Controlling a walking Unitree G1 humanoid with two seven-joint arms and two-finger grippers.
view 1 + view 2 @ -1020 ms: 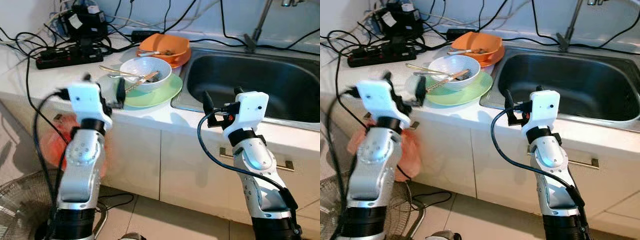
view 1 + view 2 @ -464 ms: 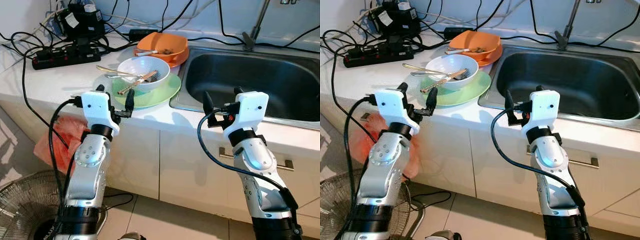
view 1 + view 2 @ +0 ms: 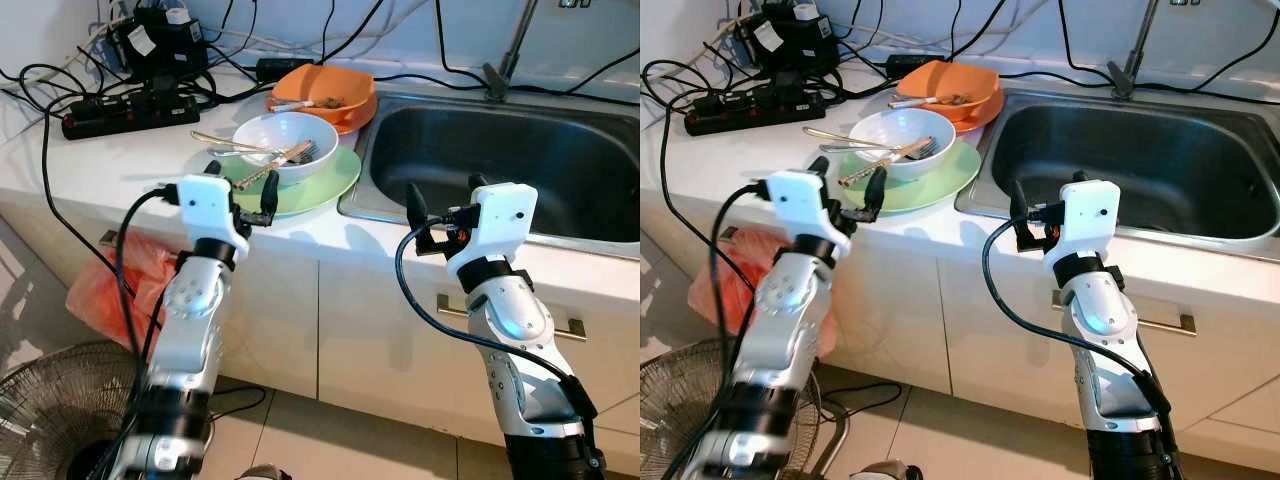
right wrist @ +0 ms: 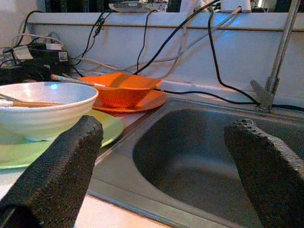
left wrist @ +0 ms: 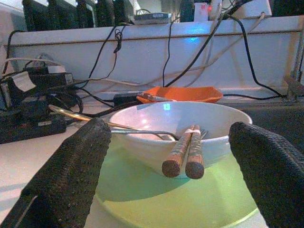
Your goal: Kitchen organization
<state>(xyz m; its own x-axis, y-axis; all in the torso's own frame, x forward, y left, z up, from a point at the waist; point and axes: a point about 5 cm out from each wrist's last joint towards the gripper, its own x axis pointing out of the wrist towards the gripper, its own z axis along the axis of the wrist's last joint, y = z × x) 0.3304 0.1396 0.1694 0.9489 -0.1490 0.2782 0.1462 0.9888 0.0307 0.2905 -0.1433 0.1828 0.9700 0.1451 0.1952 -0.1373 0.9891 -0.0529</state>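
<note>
The left hand [image 3: 240,186] hovers at the front edge of the white worktop [image 3: 120,150], its two black fingers [image 5: 71,171] spread apart and empty, aimed at the white bowl [image 3: 285,145]. The bowl sits on a green plate [image 3: 330,180], just beyond the fingertips at about 1 o'clock from the hand. Two wooden-handled utensils [image 5: 185,152] lie in the bowl with their handle ends sticking out over the rim toward the hand, and a thin metal utensil [image 3: 222,140] rests across the rim, pointing to 9 o'clock. Behind the green plate, at 12 o'clock, an orange bowl [image 3: 325,92] stands on an orange plate [image 3: 985,112] with another utensil in it.

The right hand [image 3: 440,205] is held at the worktop's front edge before the steel sink [image 3: 520,165], fingers [image 4: 52,175] wide apart and holding nothing. The sink lies at 3 o'clock from the plates, with a tap stem [image 3: 510,55] at its back rim.

At 10 o'clock on the worktop a black power strip [image 3: 130,108] and a tangle of black cables [image 3: 160,45] sit against the wall. Below the worktop are white cabinet doors [image 3: 370,330], a red bag [image 3: 100,290] hanging at the left, and a fan [image 3: 60,400] on the floor.
</note>
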